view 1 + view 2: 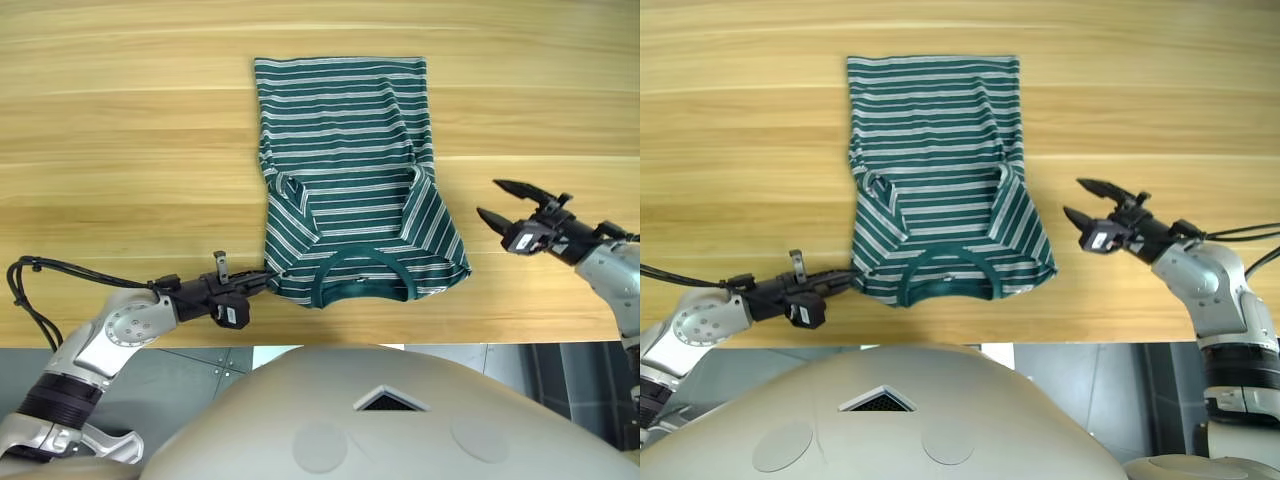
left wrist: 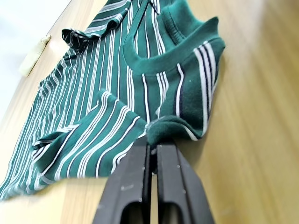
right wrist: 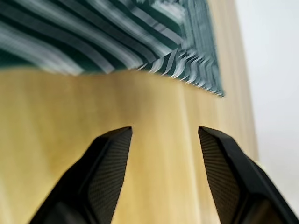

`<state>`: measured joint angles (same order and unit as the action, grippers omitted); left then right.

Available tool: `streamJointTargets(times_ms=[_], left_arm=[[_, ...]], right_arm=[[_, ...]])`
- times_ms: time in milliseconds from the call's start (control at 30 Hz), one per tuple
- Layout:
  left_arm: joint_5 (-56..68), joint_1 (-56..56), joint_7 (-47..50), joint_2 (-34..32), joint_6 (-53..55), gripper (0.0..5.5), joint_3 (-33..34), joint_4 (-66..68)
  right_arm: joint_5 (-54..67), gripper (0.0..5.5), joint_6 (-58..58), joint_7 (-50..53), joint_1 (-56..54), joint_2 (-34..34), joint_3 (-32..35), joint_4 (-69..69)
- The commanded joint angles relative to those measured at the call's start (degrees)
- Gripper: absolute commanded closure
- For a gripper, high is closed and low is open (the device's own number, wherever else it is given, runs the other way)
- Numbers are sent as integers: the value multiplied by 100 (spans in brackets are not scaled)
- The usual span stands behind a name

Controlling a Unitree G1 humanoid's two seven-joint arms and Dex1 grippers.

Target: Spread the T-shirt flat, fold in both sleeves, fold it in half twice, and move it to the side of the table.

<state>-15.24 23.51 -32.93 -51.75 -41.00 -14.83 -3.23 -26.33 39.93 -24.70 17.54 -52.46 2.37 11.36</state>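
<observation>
T-shirt point(image 1: 345, 180) lies on the bench point(image 1: 120, 150), sleeves folded in. The left tool point(image 1: 274, 279) is closed on its shoulder corner; the right tool point(image 1: 489, 198) hangs open, empty, beside it.

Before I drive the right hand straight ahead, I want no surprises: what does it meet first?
Likely the T-shirt, past a strip of bare table, though depth is unclear.

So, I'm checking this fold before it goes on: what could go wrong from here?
1. The left tool is shut on one shoulder corner of the shirt, while the right tool is open and apart from it; a one-sided pull may skew the fold.
2. The folded-in sleeves lie loose and might flop out when lifted.
</observation>
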Motion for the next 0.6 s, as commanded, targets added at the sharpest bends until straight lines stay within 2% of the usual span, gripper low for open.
streamJointTargets(times_ms=[33,300,600], left_arm=[[-64,-39,106,208,130,549,36,42],[29,-32,151,344,187,549,157,-64],[2,-197,94,470,218,549,165,7]], right_arm=[[-461,286,-94,158,522,-385,204,-220],[-250,286,-39,16,1591,-361,185,-1463],[-172,286,-11,-98,1447,-298,-90,-1670]])
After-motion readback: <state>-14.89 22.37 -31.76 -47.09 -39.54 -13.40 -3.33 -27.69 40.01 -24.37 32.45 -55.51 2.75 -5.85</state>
